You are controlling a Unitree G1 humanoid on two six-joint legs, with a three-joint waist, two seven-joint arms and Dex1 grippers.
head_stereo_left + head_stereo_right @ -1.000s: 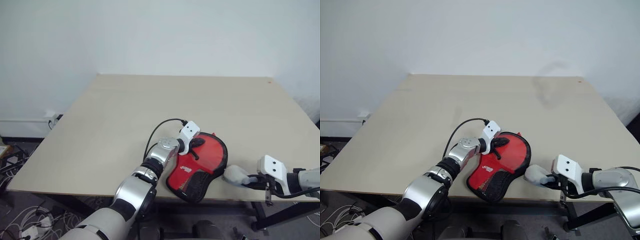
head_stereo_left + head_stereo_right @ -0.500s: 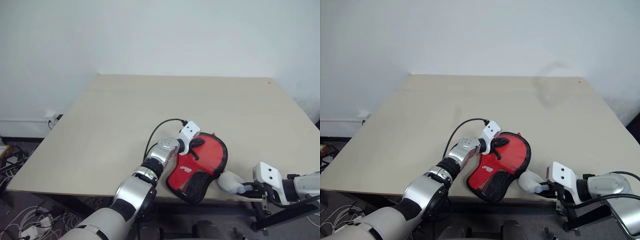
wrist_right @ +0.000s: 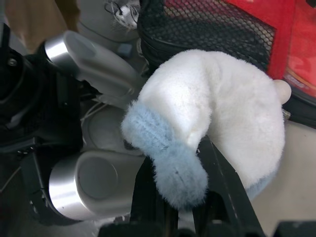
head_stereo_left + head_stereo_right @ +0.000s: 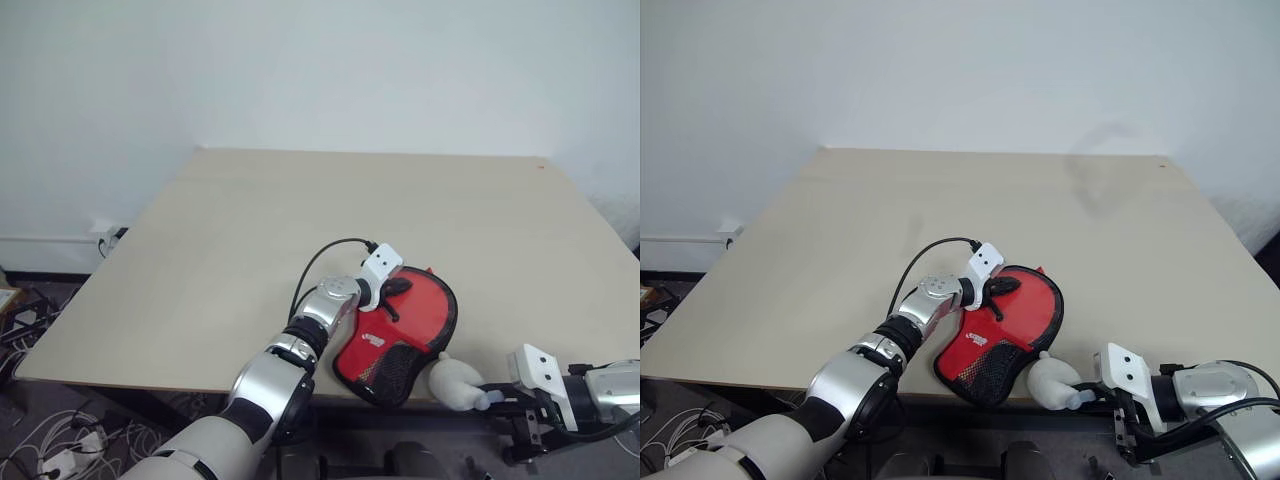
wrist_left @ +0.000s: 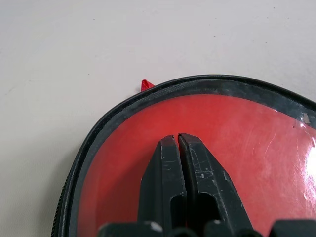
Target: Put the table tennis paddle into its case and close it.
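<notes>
Pinning the case (image 4: 398, 335) flat, our left pincer (image 5: 177, 139) rests fully closed on its red top, holding nothing. Case sits at the near tabletop (image 4: 250, 230) edge, apparently shut around the rim; paddle not visible, presumably inside. We judge the closing step nearly done; next we'd check the zip is fully run. Right pincer (image 3: 183, 163) clamps narrow on a white-and-blue plush toy (image 4: 455, 382) just beside the case's mesh end.
</notes>
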